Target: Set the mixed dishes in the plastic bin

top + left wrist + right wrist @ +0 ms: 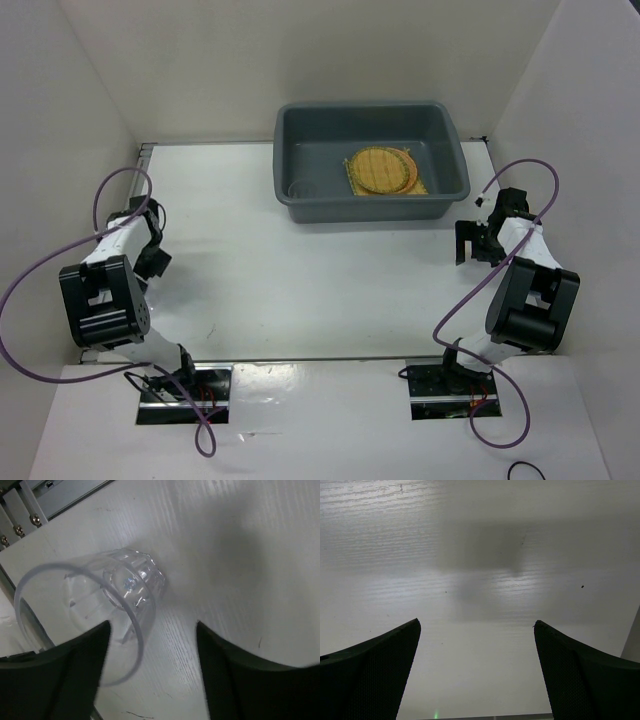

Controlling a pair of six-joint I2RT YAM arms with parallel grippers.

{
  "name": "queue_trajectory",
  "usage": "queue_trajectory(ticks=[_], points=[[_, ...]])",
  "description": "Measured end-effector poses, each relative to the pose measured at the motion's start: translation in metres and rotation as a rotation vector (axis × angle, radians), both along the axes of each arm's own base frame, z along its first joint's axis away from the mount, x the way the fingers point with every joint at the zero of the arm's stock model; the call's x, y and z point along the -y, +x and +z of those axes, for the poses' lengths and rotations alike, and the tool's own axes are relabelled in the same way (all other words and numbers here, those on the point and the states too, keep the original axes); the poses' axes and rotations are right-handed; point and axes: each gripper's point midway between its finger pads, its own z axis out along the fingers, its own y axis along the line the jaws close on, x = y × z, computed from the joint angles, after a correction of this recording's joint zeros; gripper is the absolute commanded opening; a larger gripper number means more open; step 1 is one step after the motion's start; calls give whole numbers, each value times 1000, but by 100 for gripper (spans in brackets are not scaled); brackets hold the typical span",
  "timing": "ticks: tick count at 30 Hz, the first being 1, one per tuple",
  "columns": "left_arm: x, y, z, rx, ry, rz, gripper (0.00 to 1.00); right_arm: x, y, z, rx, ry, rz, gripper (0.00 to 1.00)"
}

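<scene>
The grey plastic bin (300, 205) stands at the back centre. Inside it lies the square yellow mat (421, 187), with the woven disc (378, 170) on top and an orange-brown rim showing at its right edge. The clear glass cup (125, 587) stands upright on the table at the far left, rim towards the left wrist camera. My left gripper (152, 625) is open just over it, its left finger (75, 670) overlapping the cup's rim. In the top view the left gripper (155, 262) hides the cup. My right gripper (476, 621) is open and empty above bare table at the right (468, 243).
A metal frame rail (30, 510) runs along the table's left edge close behind the cup. White walls close in the left, right and back sides. Purple cables loop off both arms.
</scene>
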Motion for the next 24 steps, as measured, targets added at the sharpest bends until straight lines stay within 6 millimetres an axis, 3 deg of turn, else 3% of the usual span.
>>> queue_trajectory(ticks=[2,3,6,8,9,11,14,19,24], points=[[-2,-2,-5,-6,-12,2,52,1,0,0,-2,-5,-3,98],[-2,-2,-7,-6,-16,-3,38,2,-1,0,-3,-9,-5,98],[-1,4,-7,13,-29,-26,24,3,-1,0,-5,-15,-8,98],[1,10,-5,40,-45,-36,6,3,-1,0,-6,-16,-10,98],[3,14,-2,60,-57,-52,0,3,-1,0,-6,-16,-10,98],[7,28,13,134,-77,-68,0,3,-1,0,-6,-16,-11,98],[12,68,60,363,-88,-103,0,4,-1,0,-7,-18,-12,98],[36,145,194,910,-58,-232,0,3,-1,0,-5,-15,-11,98],[72,198,277,1110,-59,-410,0,2,-1,0,-4,-11,-9,98]])
